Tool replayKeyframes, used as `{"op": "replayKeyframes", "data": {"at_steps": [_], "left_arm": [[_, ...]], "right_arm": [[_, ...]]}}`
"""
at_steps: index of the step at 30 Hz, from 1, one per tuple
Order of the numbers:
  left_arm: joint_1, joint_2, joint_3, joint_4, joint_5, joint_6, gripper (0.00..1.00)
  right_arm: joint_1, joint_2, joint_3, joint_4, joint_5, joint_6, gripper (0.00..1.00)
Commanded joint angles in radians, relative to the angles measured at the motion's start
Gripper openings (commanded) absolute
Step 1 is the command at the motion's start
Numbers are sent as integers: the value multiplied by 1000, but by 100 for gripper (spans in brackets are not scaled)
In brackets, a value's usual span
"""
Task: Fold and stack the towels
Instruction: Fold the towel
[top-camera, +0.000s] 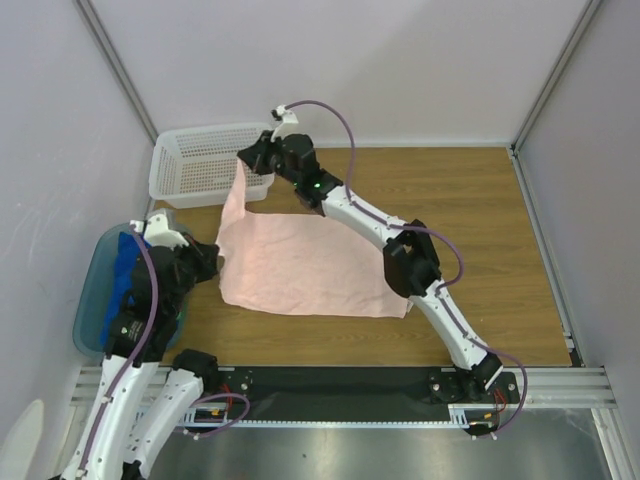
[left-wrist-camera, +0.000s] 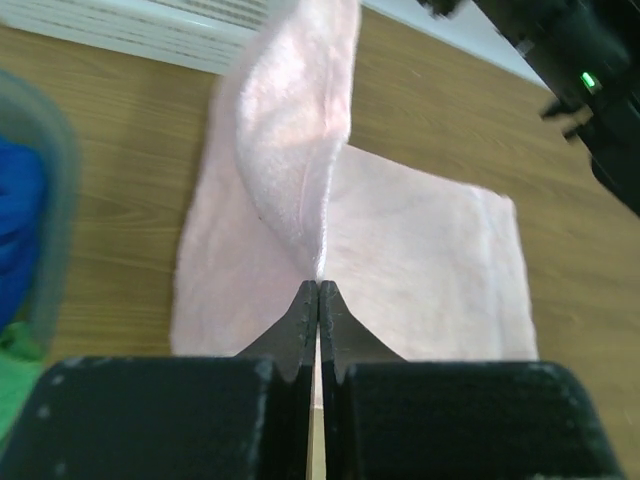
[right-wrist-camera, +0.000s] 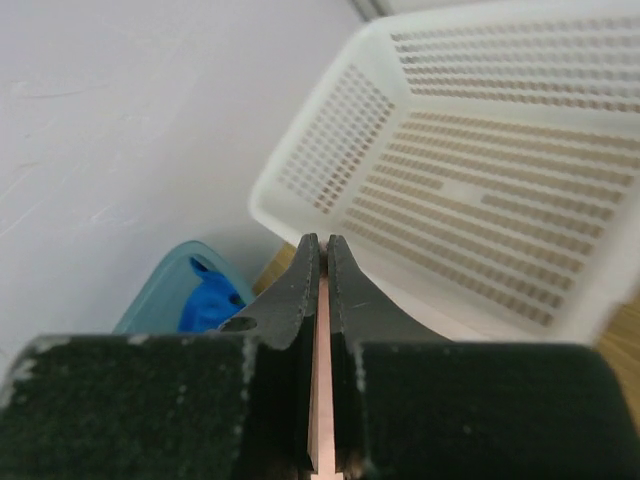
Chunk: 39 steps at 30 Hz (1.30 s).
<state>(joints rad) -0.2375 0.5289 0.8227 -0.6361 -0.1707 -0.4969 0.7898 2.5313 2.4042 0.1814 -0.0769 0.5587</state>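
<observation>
The pink towel (top-camera: 310, 270) lies mostly flat on the wooden table, with its left side lifted. My right gripper (top-camera: 246, 160) is shut on the towel's far left corner and holds it up in front of the basket; a pink strip (right-wrist-camera: 322, 380) shows between the jaws of the right gripper (right-wrist-camera: 322, 240). My left gripper (top-camera: 208, 262) is shut on the near left edge. In the left wrist view the pink towel (left-wrist-camera: 420, 260) rises in a fold from the left gripper (left-wrist-camera: 318, 286). A blue towel (top-camera: 125, 270) and a green towel (left-wrist-camera: 14, 392) sit in the tub.
A white perforated basket (top-camera: 195, 165) stands at the back left, just behind the raised corner. The translucent teal tub (top-camera: 92, 290) sits at the table's left edge beside my left arm. Bare wood (top-camera: 480, 230) extends to the right of the towel. Walls close in on three sides.
</observation>
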Motion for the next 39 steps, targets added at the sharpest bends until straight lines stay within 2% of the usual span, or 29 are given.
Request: {"op": "replayKeyframes", "data": {"at_steps": [1, 2, 6, 14, 20, 23, 31, 39], "left_arm": [[-87, 6, -26, 113, 126, -17, 1], [-159, 16, -31, 124, 87, -26, 0], [-334, 71, -56, 162, -11, -80, 0], [-555, 183, -148, 265, -76, -158, 0], [-706, 314, -122, 312, -176, -172, 0], [-744, 359, -115, 340, -197, -183, 0], [-761, 440, -87, 381, -199, -200, 1], [-770, 405, 4, 311, -225, -169, 0]], "right_arm": [[-49, -161, -107, 10, -57, 32, 0], [-67, -204, -146, 15, -57, 30, 0], [-110, -314, -336, 49, -73, 29, 0], [-191, -468, -680, 93, -89, 10, 0], [-261, -546, -856, 135, -135, 14, 0], [-291, -581, -898, 133, -142, -2, 0], [-354, -646, -995, 83, -129, -57, 0], [-370, -674, -975, 58, -135, -80, 0]]}}
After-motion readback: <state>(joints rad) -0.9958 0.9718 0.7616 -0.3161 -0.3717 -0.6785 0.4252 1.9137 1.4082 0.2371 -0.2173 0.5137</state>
